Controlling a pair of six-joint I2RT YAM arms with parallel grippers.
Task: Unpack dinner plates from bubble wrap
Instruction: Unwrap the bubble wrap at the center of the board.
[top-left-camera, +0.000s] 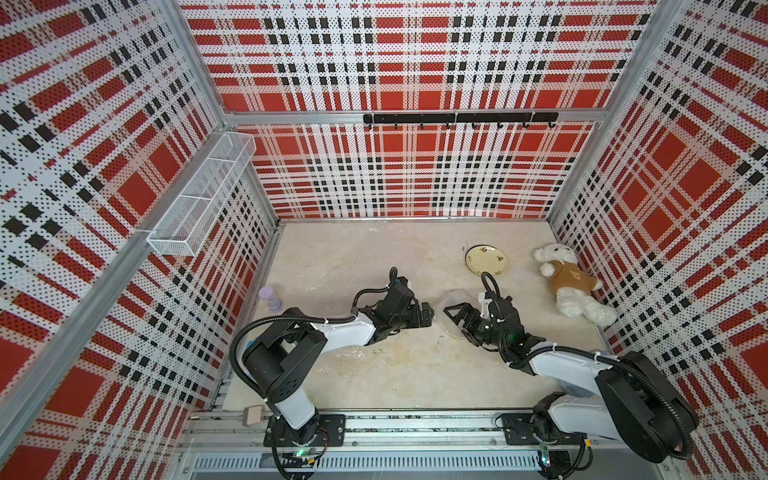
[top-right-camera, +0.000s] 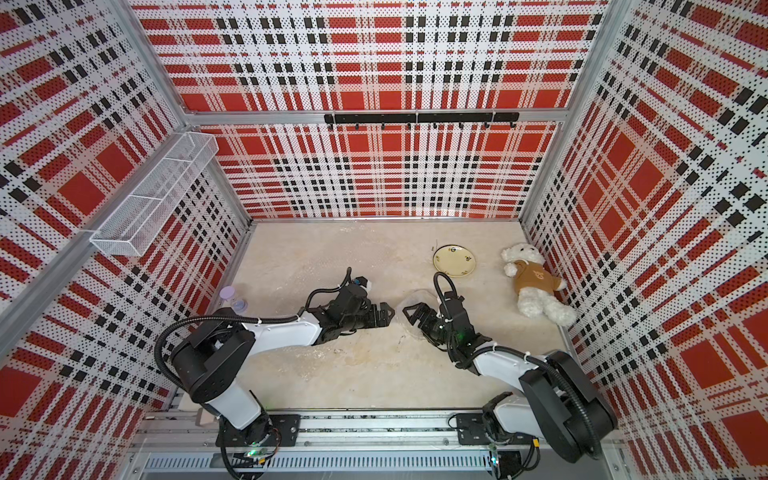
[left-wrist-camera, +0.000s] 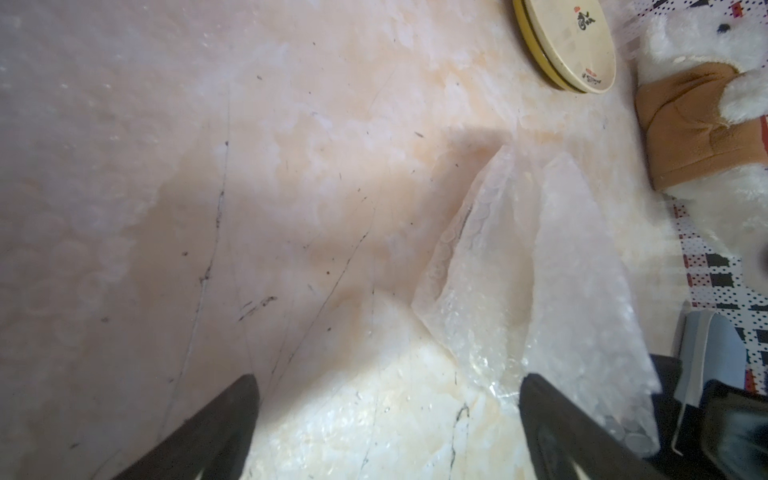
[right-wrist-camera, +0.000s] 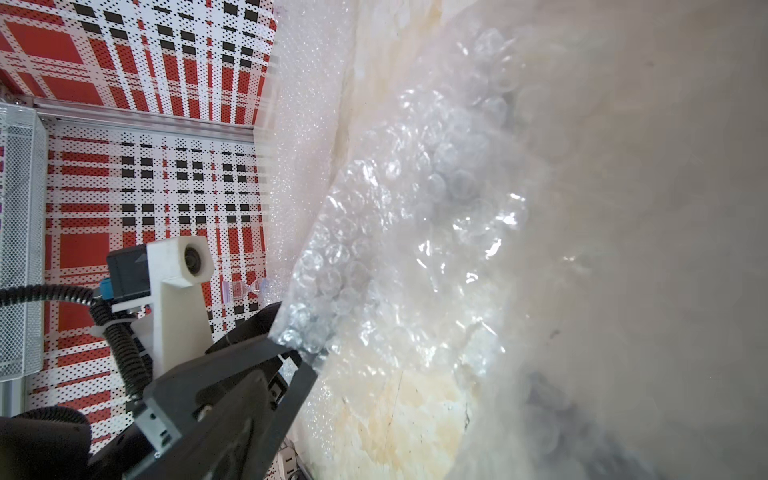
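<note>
Left hand wide open, empty, bubble wrap edge at one finger. Right hand wide open over same wrap. Dinner plate bare, just beside teddy bear; wrap near plate, robot side.

- Bubble wrap: clear plastic, glossy, crinkled, studded with bubbles.
- Dinner plate: smooth, glazed cream ceramic.
- Teddy bear: fluffy white plush, tan cloth jumper.
- Tabletop: pale, veined, stone-look.
- Basket: white metal mesh.
</note>
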